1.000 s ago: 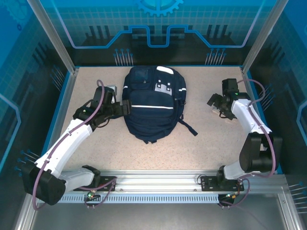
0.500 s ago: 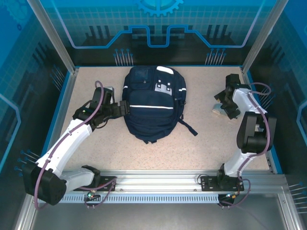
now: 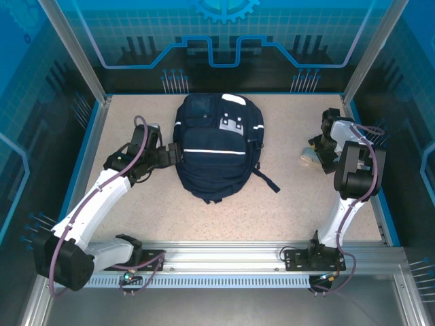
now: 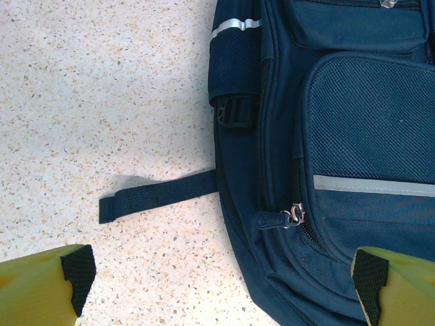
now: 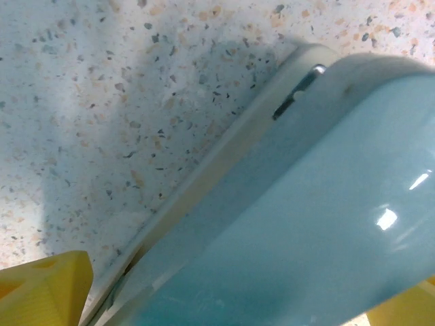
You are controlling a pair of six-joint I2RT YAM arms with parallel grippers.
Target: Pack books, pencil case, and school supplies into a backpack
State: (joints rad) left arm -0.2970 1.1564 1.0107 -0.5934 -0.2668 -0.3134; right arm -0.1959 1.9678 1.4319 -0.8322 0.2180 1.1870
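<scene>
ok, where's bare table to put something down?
Widest free patch: table between the backpack and the near rail. Also bare between backpack and pale blue case, apart from a trailing strap. Crowded: left gripper at the backpack's left side, right gripper over the case.

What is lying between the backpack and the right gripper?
Nothing; the top view shows bare speckled table between the backpack and the right gripper, which is open over a pale blue case.
</scene>
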